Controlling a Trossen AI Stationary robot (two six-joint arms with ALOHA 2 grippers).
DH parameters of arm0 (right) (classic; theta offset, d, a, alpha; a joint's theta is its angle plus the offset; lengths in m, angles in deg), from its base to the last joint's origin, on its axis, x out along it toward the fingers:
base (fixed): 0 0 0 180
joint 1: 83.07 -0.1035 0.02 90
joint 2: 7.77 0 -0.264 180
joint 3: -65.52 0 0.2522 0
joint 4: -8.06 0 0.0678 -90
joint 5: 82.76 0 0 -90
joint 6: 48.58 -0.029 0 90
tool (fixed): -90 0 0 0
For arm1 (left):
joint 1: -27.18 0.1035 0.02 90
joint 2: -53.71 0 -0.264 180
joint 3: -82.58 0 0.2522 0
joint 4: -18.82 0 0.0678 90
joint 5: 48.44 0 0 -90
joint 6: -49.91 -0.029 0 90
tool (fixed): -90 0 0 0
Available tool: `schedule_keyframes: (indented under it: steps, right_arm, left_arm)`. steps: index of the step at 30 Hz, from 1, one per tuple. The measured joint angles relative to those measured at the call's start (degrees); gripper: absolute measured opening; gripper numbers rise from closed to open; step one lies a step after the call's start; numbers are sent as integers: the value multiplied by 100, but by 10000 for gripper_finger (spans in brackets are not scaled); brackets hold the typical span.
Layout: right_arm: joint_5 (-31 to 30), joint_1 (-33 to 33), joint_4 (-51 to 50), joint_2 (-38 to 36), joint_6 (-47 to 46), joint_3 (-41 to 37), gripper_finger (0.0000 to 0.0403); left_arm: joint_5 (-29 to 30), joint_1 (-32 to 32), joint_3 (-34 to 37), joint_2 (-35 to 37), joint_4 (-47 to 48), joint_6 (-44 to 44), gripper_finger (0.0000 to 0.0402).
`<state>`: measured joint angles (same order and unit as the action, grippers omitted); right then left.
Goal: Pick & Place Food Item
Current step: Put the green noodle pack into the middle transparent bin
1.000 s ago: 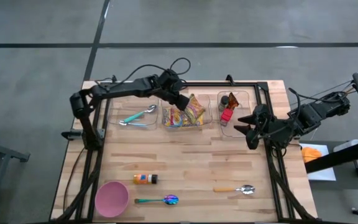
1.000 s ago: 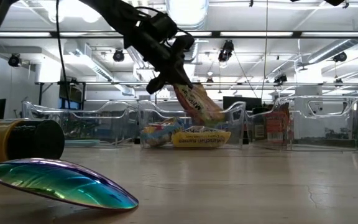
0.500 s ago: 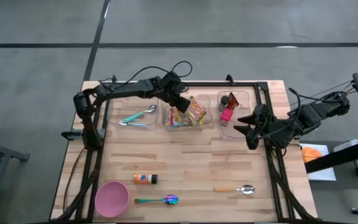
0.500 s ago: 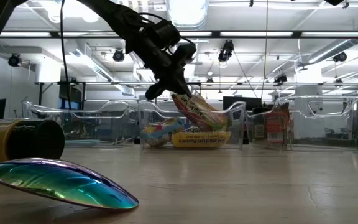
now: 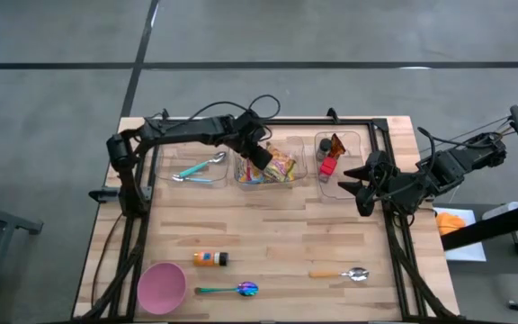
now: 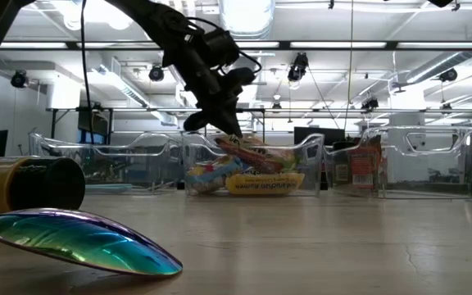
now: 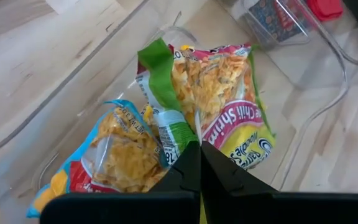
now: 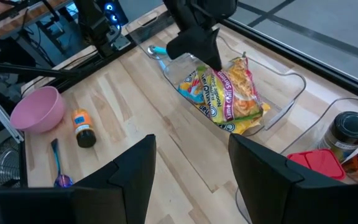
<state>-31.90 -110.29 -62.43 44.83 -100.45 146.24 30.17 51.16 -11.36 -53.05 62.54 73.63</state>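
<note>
Clear middle bin (image 5: pixel 297 171) at table's far edge holds heap of snack packets (image 5: pixel 257 173); utensil bin (image 5: pixel 192 167) beside it, jar bin (image 5: pixel 342 155) on other side. Left gripper (image 5: pixel 261 156) over middle bin, fingers pinched tight on noodle packet (image 7: pixel 225 109), packet resting on heap. Right gripper (image 5: pixel 352 180) near right edge, half-spread, empty. Near edge of wooden table (image 5: pixel 277 236): pink bowl (image 5: pixel 161 287), orange bottle (image 5: pixel 210 259), two spoons (image 5: pixel 231 290).

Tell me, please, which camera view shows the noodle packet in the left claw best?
The left wrist view: the noodle packet fills it, pinched by the shut left claw. The right wrist view shows it smaller, in the clear bin. High view: tiny. Low view: side-on behind the bin wall.
</note>
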Motion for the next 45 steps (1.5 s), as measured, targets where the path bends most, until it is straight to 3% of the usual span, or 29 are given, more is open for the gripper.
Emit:
schedule_keyframes:
  steps: [10, 34, 39, 45]
  right_arm:
    - [0, 0, 1, 0, -1, -1, 201]
    - [2, 0, 2, 0, -3, 0, 201]
    - [2, 0, 2, 0, -3, 0, 201]
    - [4, 0, 2, 0, -3, -1, 201]
  left_arm:
    - [439, -178, 0, 0, 122, -565, 0]
    - [418, -196, -2, 0, 503, -1027, 2]
    - [393, -198, -2, 0, 507, -899, 43]
    - [388, -198, -2, 4, 510, -865, 139]
